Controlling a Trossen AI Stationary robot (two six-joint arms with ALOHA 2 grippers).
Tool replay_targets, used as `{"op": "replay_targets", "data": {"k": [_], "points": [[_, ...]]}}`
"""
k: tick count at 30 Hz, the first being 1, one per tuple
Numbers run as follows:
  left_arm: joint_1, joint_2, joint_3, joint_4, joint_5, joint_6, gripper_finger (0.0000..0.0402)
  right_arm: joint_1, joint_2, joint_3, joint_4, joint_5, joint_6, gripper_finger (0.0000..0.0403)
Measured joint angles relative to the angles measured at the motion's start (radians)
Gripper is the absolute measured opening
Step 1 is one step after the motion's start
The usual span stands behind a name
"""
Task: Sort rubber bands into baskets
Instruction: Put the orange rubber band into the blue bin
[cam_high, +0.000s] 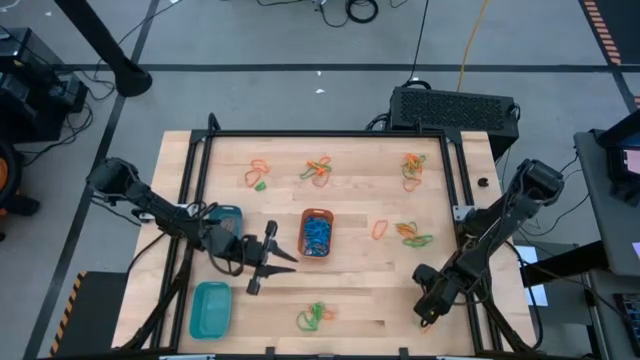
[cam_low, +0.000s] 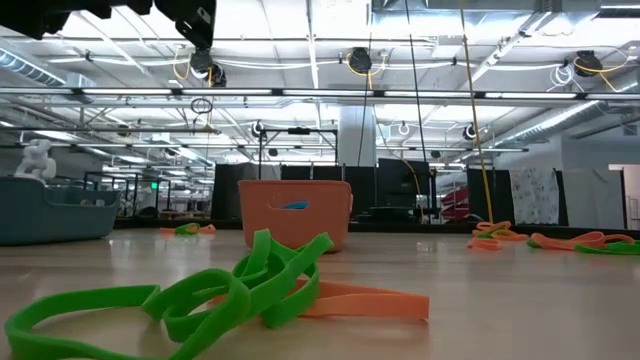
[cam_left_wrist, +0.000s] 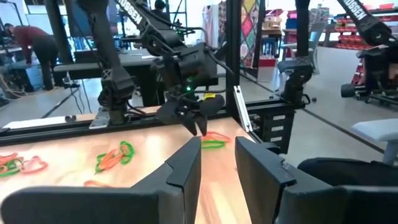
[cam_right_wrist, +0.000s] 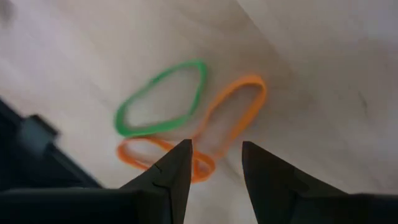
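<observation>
Orange basket (cam_high: 317, 232) with blue bands sits mid-bench (cam_high: 350, 300), teal basket (cam_high: 211, 308) near front-left, right end effector (cam_right_wrist: 214, 163) fingers apart just above green (cam_right_wrist: 160, 99) and orange (cam_right_wrist: 233, 115) bands at the bench's front-right corner, left end effector (cam_high: 268, 270) fingers apart, empty, between both baskets.

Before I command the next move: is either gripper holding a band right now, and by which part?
Nothing is held. The right gripper stands open above an orange band on the table; the left gripper is open and empty in mid-table.
</observation>
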Motion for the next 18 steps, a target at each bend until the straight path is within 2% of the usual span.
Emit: {"op": "replay_targets", "data": {"k": [9, 18], "points": [[0.000, 0.000, 0.000, -0.023, 0.000, 0.000, 0.0107, 0.033, 0.033, 0.000, 0.146, -0.002, 0.001, 0.0132], [0.000, 0.000, 0.000, -0.029, -0.002, 0.000, 0.0107, 0.068, 0.033, 0.000, 0.130, -0.001, 0.014, 0.0132]]}}
